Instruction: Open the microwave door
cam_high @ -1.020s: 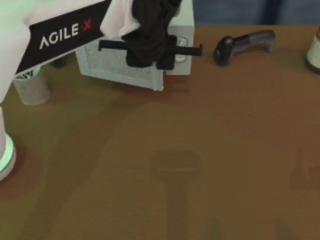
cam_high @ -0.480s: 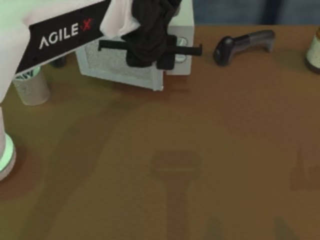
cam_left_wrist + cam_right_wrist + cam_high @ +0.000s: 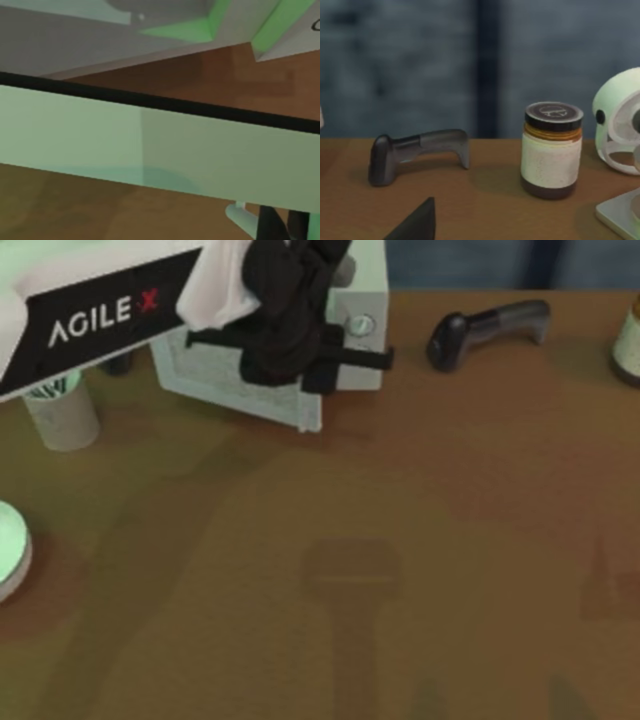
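The pale white-green microwave [image 3: 362, 280] stands at the back of the table, left of centre. Its microwave door [image 3: 225, 375], with a grey speckled window, stands a little ajar, its free edge [image 3: 311, 420] swung out toward the table's front. My left gripper [image 3: 318, 362] hangs over that free edge, beside the knob panel [image 3: 360, 326]. In the left wrist view the door's pale edge [image 3: 150, 145] fills the frame, and the black fingers [image 3: 272, 225] are shut on the pale door handle [image 3: 245, 216]. My right arm is out of the top view; a dark part of my right gripper [image 3: 420, 222] shows in its wrist view.
A grey handheld scanner [image 3: 485, 328] lies right of the microwave, also in the right wrist view [image 3: 417, 152]. A jar [image 3: 628, 345] with a dark lid [image 3: 551, 150] stands at the far right. A pale cup [image 3: 62, 412] stands at the left.
My left arm has drawn back to the left and toward the front. The door's free edge has swung slightly farther out from the microwave.
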